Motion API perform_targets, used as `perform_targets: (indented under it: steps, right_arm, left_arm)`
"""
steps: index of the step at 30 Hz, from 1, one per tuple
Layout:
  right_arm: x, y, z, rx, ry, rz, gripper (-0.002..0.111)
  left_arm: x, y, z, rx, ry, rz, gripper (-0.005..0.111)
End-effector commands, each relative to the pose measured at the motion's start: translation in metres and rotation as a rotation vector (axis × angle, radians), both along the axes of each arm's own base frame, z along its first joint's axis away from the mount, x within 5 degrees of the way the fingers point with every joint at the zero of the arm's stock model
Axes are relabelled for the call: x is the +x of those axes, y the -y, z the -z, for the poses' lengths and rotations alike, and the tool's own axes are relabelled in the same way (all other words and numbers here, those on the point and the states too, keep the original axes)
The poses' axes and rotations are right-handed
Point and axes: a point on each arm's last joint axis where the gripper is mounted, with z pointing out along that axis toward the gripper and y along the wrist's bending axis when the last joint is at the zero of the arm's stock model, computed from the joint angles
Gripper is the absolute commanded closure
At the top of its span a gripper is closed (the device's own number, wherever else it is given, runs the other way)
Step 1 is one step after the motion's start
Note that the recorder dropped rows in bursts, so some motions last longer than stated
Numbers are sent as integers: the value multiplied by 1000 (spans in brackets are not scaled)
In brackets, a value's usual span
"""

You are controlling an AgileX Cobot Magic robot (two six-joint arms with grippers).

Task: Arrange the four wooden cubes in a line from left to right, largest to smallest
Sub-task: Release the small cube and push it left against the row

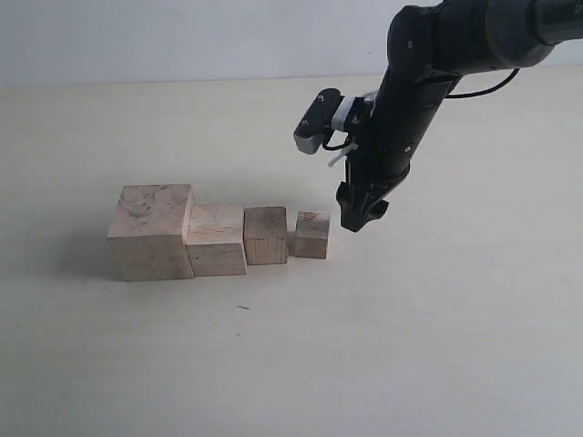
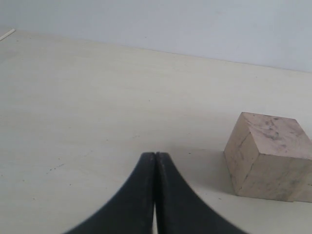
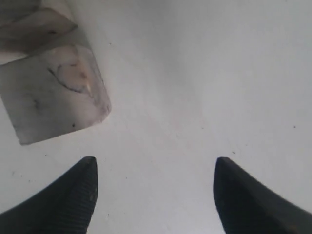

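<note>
Four pale wooden cubes stand in a row on the table. From left to right they are the largest cube (image 1: 151, 231) with a grey-mottled top, the second cube (image 1: 217, 238), the darker third cube (image 1: 266, 234) and the smallest cube (image 1: 311, 234). My right gripper (image 1: 362, 217) hangs open just right of the smallest cube, apart from it and holding nothing. The right wrist view shows the smallest cube (image 3: 56, 92) beyond one fingertip (image 3: 83, 183). My left gripper (image 2: 155, 155) is shut and empty, and the largest cube (image 2: 269, 155) sits off to its side. The left arm is out of the exterior view.
The cream tabletop (image 1: 437, 337) runs on around the row, with a pale wall behind it. My right arm (image 1: 428, 73) reaches down from the upper right. A tiny dark speck (image 1: 242, 308) lies in front of the cubes.
</note>
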Motion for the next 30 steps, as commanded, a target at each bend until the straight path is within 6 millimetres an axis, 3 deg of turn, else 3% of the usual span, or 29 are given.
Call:
perform_targets:
  steps: [1,30]
  right_arm:
    - [3,-2,14,11,-7,26,44]
    - [1,-11,17,107,-52,100,44]
  left_arm:
    - [0,0,-1,5,14,6,107]
    - [0,0,-1,5,14,6,107]
